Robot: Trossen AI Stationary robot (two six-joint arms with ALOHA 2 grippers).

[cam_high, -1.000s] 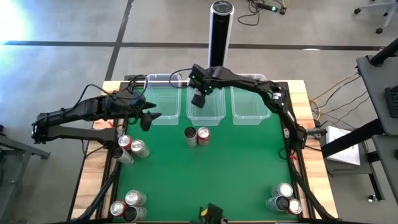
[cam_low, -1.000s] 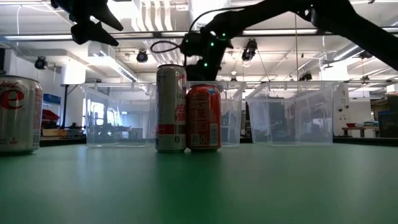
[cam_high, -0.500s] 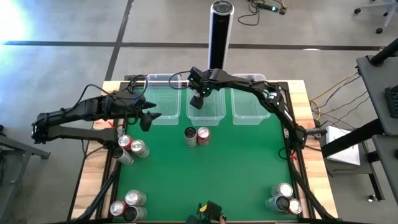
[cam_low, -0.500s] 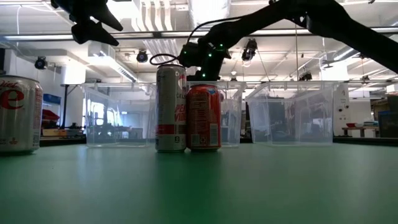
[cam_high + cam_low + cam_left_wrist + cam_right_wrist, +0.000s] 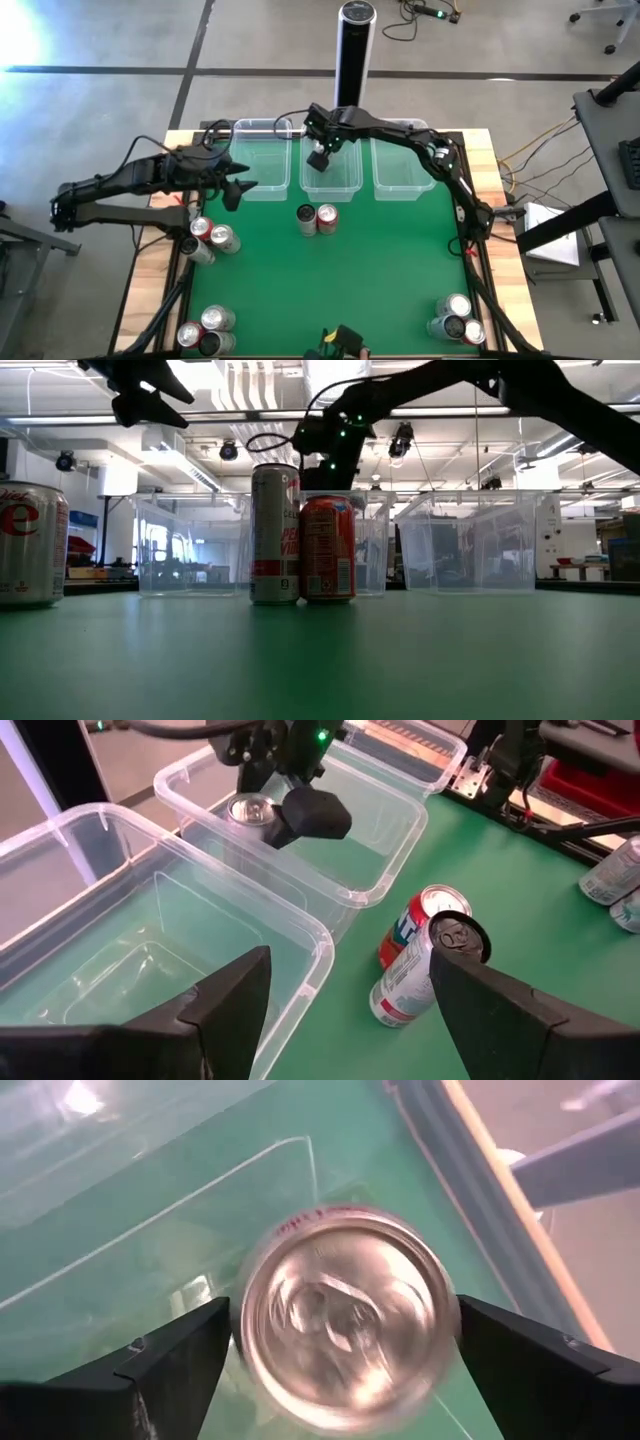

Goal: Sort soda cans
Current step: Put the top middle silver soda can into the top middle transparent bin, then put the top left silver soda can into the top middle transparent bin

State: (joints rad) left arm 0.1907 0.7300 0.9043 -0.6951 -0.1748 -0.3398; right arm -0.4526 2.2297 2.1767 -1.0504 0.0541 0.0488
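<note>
My right gripper (image 5: 320, 158) hangs over the middle clear tub (image 5: 335, 178), shut on a soda can with a shiny silver top (image 5: 345, 1320). The left wrist view shows that can (image 5: 250, 810) within the tub's walls. My left gripper (image 5: 240, 190) is open and holds nothing, above the near edge of the left tub (image 5: 262, 160). A slim silver can (image 5: 305, 215) and a red can (image 5: 326, 217) stand upright side by side mid-table. My right gripper pinches the can's side wall (image 5: 248, 1342) just below its top, one finger (image 5: 180, 1355) on each side. The fingers come from above, pointing down. The can is upright inside the middle tub; I cannot tell whether its bottom rests on the tub floor.
Groups of cans stand at the left edge (image 5: 210, 238), the near left corner (image 5: 205, 330) and the near right corner (image 5: 455, 318). A third clear tub (image 5: 400, 170) sits at the far right. A tall black post (image 5: 353, 50) stands beyond the far edge.
My right gripper, still shut on the can, dipped slightly down and toward the table's left, then came back up over the middle tub.
</note>
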